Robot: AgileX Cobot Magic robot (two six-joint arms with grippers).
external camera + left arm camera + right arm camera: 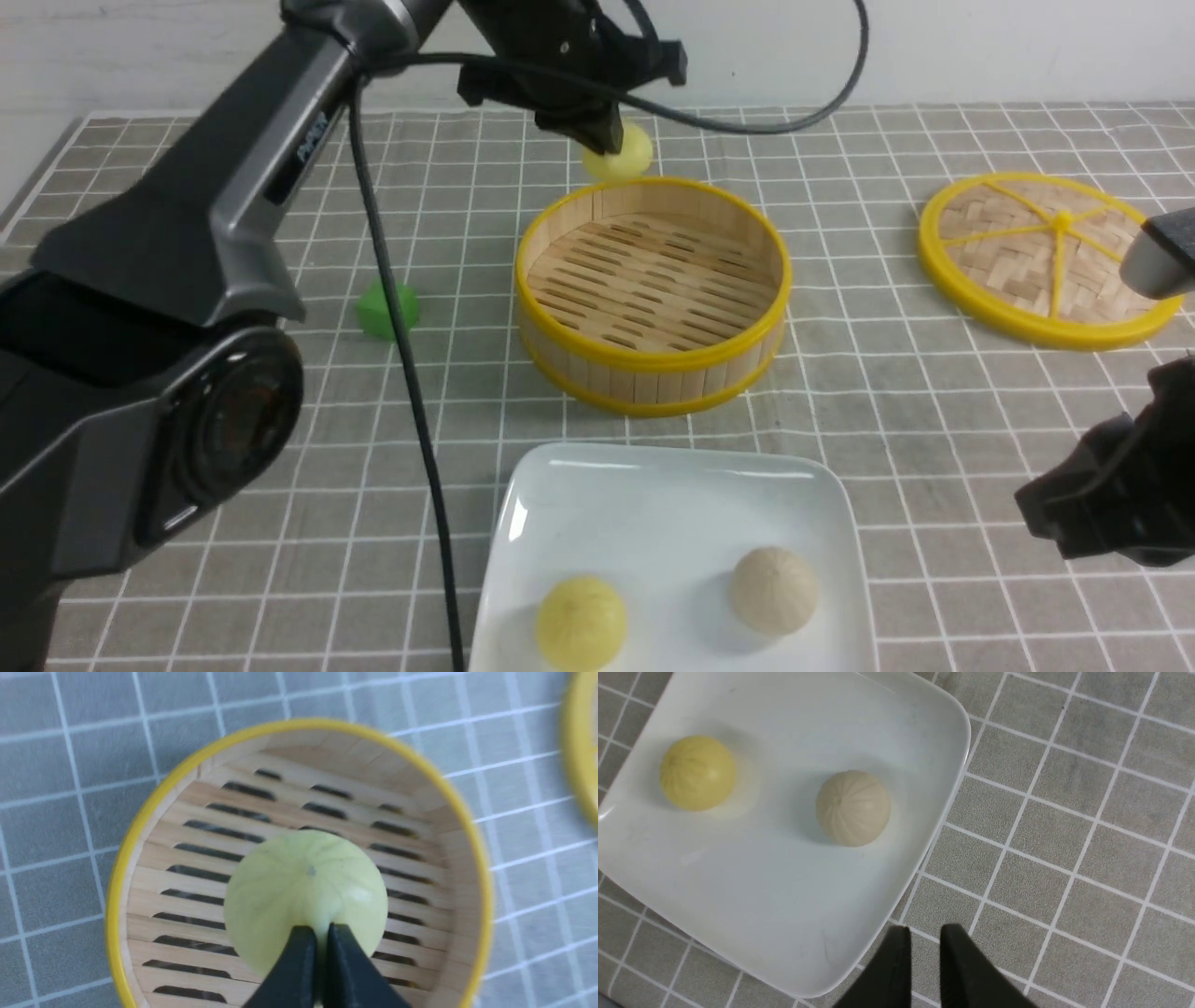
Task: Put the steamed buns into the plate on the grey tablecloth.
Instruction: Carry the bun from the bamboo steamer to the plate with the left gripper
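My left gripper [597, 131] is shut on a pale yellow steamed bun [624, 154] and holds it in the air over the far side of the bamboo steamer [653, 373]. In the left wrist view the bun [306, 882] hangs above the steamer's slatted floor, with the gripper [322, 933] pinched into it. The white square plate [653, 495] lies near the front on the grey tablecloth [887, 373]. It holds a yellow bun [581, 623] and a beige bun [774, 590]. My right gripper [924, 933] is partly open and empty, above the cloth beside the plate [784, 896].
The woven yellow-rimmed lid [1036, 257] lies flat at the back right. A green cube [378, 310] sits left of the steamer, behind the left arm's cable. The steamer has nothing on its slats. The right arm [1102, 504] hovers at the front right.
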